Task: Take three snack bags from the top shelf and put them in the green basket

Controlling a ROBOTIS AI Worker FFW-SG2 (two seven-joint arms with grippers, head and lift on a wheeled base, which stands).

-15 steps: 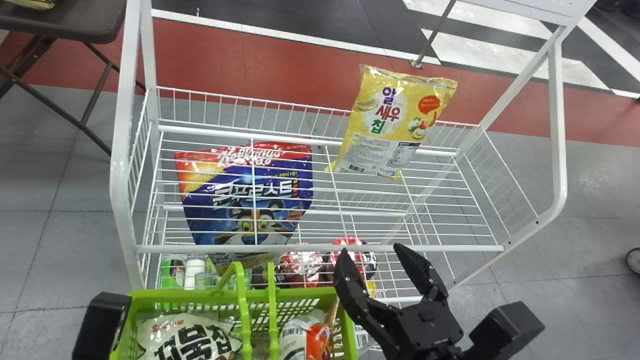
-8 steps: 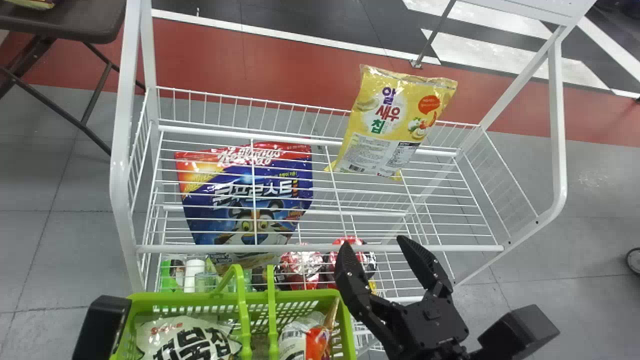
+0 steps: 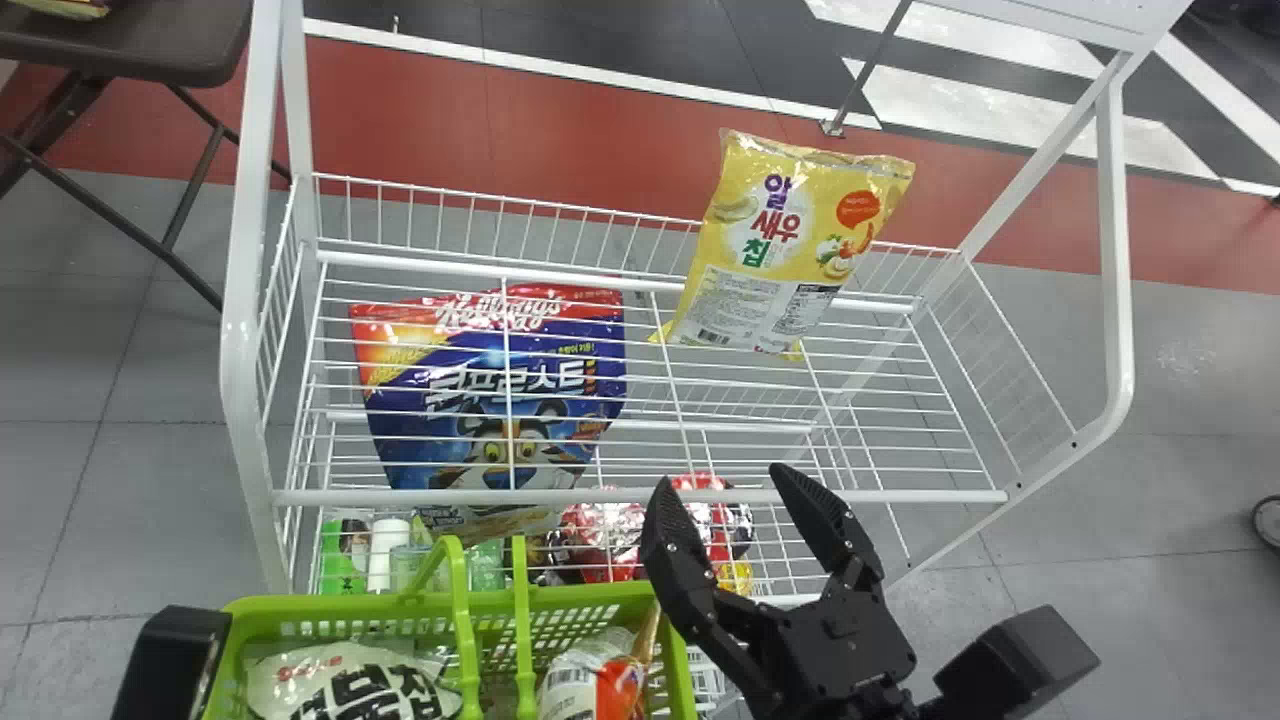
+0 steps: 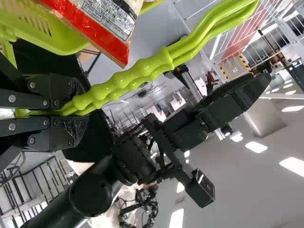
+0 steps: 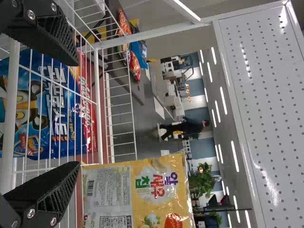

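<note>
In the head view, my left gripper (image 3: pixel 172 662) is at the bottom left beside the green basket (image 3: pixel 400 602); in the left wrist view the left gripper (image 4: pixel 78 113) is shut on the green basket handle (image 4: pixel 142 76). Inside the basket lie a white snack bag (image 3: pixel 350 685) and an orange-and-white bag (image 3: pixel 595 680). A yellow snack bag (image 3: pixel 780 240) leans upright against the top shelf's (image 3: pixel 640 496) back rail. My right gripper (image 3: pixel 722 480) stands open at the shelf's front rail, nearer than the yellow bag. In the right wrist view, nothing is between the right gripper's (image 5: pixel 76 114) fingers.
A blue-and-red cereal bag (image 3: pixel 500 400) shows through the wires at the left of the rack, with red packages (image 3: pixel 605 530) and bottles (image 3: pixel 380 555) lower down. White posts (image 3: pixel 240 330) frame both sides. A dark table (image 3: pixel 140 45) stands at the far left.
The basket and my left gripper have shifted a little left and toward the robot. My right gripper went slightly right, then back left, and its fingertips reach a bit farther forward.
</note>
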